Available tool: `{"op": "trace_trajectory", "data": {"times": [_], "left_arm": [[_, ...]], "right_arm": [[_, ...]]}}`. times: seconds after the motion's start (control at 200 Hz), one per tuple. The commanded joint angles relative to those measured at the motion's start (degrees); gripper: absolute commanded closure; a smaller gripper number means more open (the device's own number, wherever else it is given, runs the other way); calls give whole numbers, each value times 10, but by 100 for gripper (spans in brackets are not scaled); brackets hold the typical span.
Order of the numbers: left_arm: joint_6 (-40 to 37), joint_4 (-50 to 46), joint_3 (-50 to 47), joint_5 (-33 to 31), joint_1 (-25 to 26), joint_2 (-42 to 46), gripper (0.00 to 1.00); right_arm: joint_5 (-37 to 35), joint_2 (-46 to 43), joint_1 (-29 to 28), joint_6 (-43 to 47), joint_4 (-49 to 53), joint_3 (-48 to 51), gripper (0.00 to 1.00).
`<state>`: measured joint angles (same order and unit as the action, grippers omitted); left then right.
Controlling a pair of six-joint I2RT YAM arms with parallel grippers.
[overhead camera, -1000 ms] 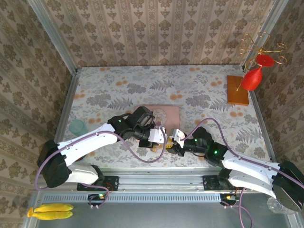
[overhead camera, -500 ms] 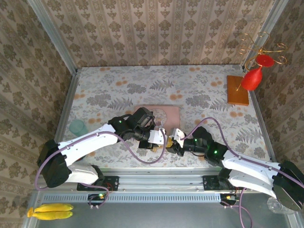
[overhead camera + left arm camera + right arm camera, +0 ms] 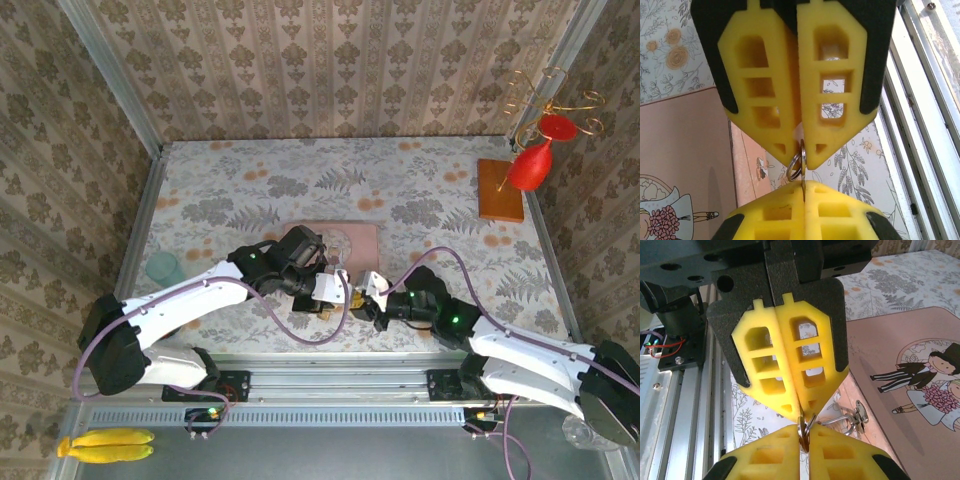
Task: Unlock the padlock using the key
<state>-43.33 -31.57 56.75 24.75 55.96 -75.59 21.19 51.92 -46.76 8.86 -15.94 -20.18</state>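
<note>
My two grippers meet tip to tip just in front of the pink tin (image 3: 362, 234). The left gripper (image 3: 348, 296) is shut on the small silver key (image 3: 803, 167), whose blade runs into the seam of its yellow fingers (image 3: 775, 212). The right gripper (image 3: 366, 300) is closing on the key's head and ring (image 3: 809, 421). The padlock's thin silver shackle (image 3: 837, 419) hooks through a metal hasp (image 3: 859, 412) on the tin's edge (image 3: 900, 340). Its brass body is hidden behind the right fingers (image 3: 850, 455).
The aluminium rail (image 3: 330, 385) runs close along the near side of both grippers. A teal cup (image 3: 162, 266) stands at the left edge. At the back right is a wooden block (image 3: 499, 190) with a wire stand and red ornaments (image 3: 531, 165).
The right gripper's jaws are closing in onto the key and ring. The left gripper has stayed shut and in place.
</note>
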Motion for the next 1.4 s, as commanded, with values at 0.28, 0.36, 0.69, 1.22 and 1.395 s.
{"op": "trace_trajectory", "data": {"times": [0.28,0.36,0.69,1.22,1.395], "left_arm": [[1,4,-9,8,7,5,100],[3,9,-11,9,7,10,100],[67,164,-89,-34,5,88,81],[470,251,-182,-240,-89,239,47],[567,97,-130,-250,-81,196,51]], "right_arm": [[-1,-21,1,1,15,-10,100],[0,-19,0,0,11,-12,100],[4,-37,45,-85,-37,3,100],[-87,-106,175,-244,-110,75,100],[-83,-139,243,-274,-94,83,100]]}}
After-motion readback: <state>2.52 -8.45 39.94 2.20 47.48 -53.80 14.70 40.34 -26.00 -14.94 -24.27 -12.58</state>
